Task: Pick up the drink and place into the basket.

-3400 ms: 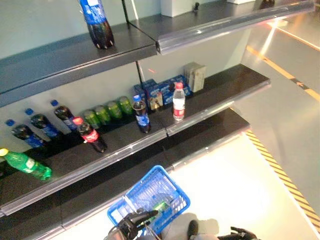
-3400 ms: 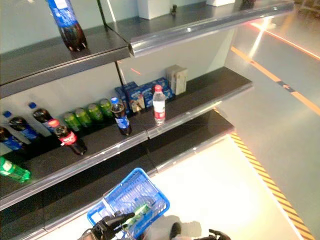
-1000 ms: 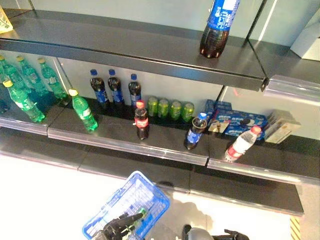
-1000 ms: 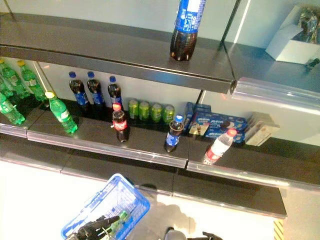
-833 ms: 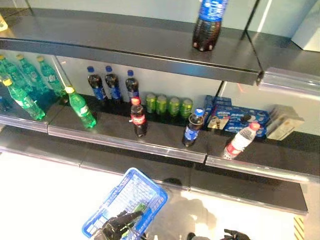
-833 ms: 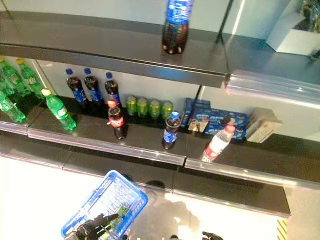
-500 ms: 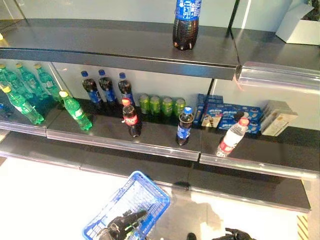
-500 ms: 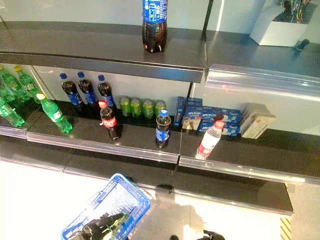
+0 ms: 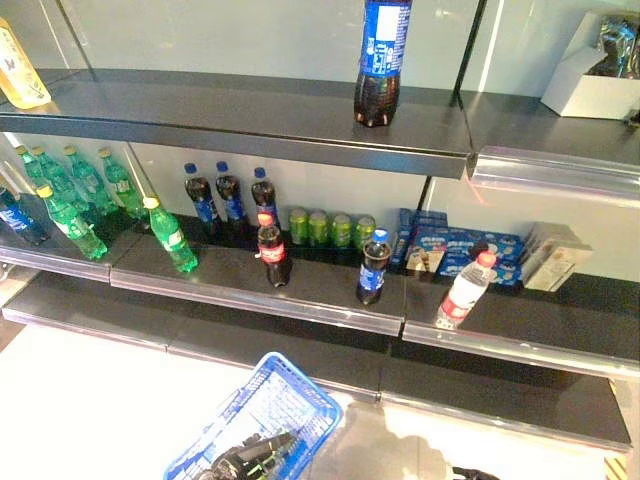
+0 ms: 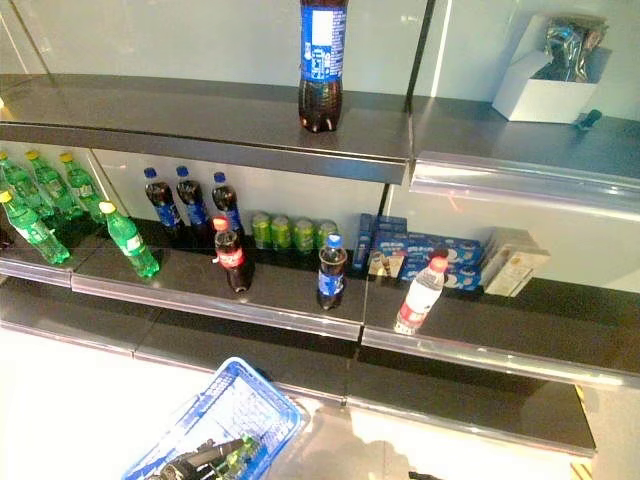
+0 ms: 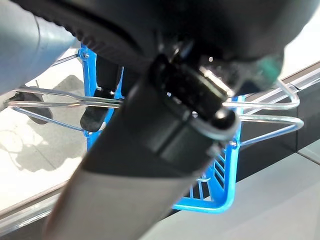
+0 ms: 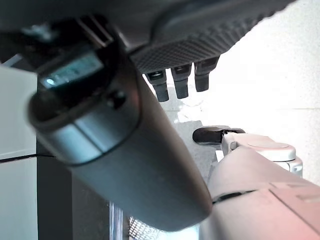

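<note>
We're facing the shelf (image 9: 300,290) with the blue basket (image 9: 285,395) low in front of it, our left hand (image 9: 245,462) curled around its wire handles (image 11: 265,120). The right hand (image 12: 180,80) hangs empty down by the floor, fingers relaxed and straight. No drink picked yet: the cola bottle (image 9: 272,251), the blue-label bottle (image 9: 373,268) and the water bottle (image 9: 461,292) all stand at the front of the middle shelf, above the basket.

The worry, as we see it: these bottles stand close to the shelf lip, so a clumsy reach could tip one off. The water bottle stands upright. The basket could swing too.

Inside the basket we glimpse something green (image 10: 235,458) beside our fingers; what it is, we can't tell.
</note>
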### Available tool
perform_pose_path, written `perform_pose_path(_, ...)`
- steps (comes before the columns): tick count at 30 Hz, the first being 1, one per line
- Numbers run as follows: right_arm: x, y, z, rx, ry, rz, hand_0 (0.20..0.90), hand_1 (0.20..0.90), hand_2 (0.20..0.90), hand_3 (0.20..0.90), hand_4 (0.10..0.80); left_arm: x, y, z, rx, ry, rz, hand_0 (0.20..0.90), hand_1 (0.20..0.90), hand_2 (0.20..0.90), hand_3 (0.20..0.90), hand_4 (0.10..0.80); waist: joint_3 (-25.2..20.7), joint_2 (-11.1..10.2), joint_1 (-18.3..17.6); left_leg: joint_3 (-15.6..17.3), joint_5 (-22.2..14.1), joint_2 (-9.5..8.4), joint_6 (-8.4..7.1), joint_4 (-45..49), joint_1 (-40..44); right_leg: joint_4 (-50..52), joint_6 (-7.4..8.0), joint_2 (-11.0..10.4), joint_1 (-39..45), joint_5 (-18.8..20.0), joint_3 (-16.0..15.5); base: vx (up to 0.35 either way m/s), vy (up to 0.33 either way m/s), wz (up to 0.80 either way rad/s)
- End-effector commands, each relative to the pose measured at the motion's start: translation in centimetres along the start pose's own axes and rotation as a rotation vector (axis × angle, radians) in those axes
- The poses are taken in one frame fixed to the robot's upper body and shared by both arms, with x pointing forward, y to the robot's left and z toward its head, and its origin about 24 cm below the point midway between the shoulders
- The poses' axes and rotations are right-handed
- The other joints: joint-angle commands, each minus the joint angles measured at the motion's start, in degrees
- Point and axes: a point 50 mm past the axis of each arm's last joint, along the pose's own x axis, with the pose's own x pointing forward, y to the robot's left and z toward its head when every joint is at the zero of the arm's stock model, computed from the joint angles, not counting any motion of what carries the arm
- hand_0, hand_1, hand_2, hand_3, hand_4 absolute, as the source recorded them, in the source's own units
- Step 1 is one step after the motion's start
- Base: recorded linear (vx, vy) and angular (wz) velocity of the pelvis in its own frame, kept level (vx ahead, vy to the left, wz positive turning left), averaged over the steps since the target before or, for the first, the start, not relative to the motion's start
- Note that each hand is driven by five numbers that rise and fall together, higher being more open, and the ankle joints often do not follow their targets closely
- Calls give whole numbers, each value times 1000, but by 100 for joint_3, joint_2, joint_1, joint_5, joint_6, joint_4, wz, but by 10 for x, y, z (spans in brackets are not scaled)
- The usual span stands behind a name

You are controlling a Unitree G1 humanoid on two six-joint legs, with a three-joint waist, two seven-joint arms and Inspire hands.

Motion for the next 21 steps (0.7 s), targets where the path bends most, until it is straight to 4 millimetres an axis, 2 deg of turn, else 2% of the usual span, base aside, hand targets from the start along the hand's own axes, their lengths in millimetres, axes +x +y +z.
perform_pose_path(1, -1, -9, 2, -10, 16, -17, 900, 900, 900, 900, 800, -8, 26, 30, 111, -49, 49, 300, 300, 300, 200, 100, 235, 22, 93, 93, -326, -191, 165, 27, 2, 545, 264, -185, -198, -289, -44, 77, -23, 0)
perform_pose_path(5, -2, -7, -15, -32, 77, 2, 900, 900, 900, 900, 800, -10, 30, 24, 138, -23, 50, 300, 300, 300, 200, 100, 298, -5, 70, 190, -246, -142, 110, 27, -196, 352, 286, -124, -346, -115, -72, 46, -48, -2)
perform_pose_path(7, -1, -8, -10, -37, 69, 0, 900, 900, 900, 900, 800, -7, 22, 32, 142, -43, 34, 300, 300, 300, 200, 100, 401, 9, 55, 219, -123, -103, 71, 27, -495, 343, 255, -64, -650, -41, -39, -196, -70, -6)
perform_pose_path(10, -1, -15, 23, -60, -6, -31, 900, 900, 900, 900, 800, -1, -8, 64, 127, -139, -39, 300, 300, 300, 200, 100, 844, 87, -13, 217, 103, -69, 38, 27, -1118, 311, 193, 8, -1329, 156, 74, -439, -38, -11)
perform_pose_path(12, -2, -19, 50, -31, -80, -58, 900, 900, 900, 900, 800, 0, -30, 85, 123, -205, -98, 300, 300, 300, 200, 100, 1133, 143, -22, 105, 252, -135, 57, 27, -1513, 364, 142, 30, -1748, 254, 138, -424, -39, -5)
perform_pose_path(14, -5, -22, 70, -6, -158, -71, 900, 900, 900, 900, 800, 1, -46, 94, 132, -241, -150, 300, 300, 300, 200, 100, 1360, 171, -52, -32, 310, -209, 46, 256, -1882, 450, 97, 15, -2101, 331, 246, -337, -25, 2)
perform_pose_path(17, -9, -23, 99, -4, -256, -70, 900, 900, 900, 900, 800, 0, -59, 105, 129, -281, -182, 300, 300, 300, 200, 100, 1600, 201, -95, -164, 191, -274, 111, 1030, -2480, 1316, -21, 2, -2744, 94, 359, -314, 15, 2)
perform_pose_path(19, -12, -24, 109, -18, -310, -82, 900, 900, 900, 900, 800, -1, -61, 109, 108, -290, -182, 300, 300, 300, 200, 100, 1651, 201, -113, -274, 37, -355, 144, 1618, -2809, 1905, -77, -34, -3062, -124, 436, -187, 15, 0)
perform_pose_path(21, -15, -26, 117, 14, -385, -84, 900, 900, 900, 900, 800, 0, -60, 107, 115, -279, -175, 300, 300, 300, 200, 100, 1652, 181, -85, -330, -184, -391, 168, 2120, -3005, 2333, -120, -111, -3181, -357, 385, -72, -6, 9)
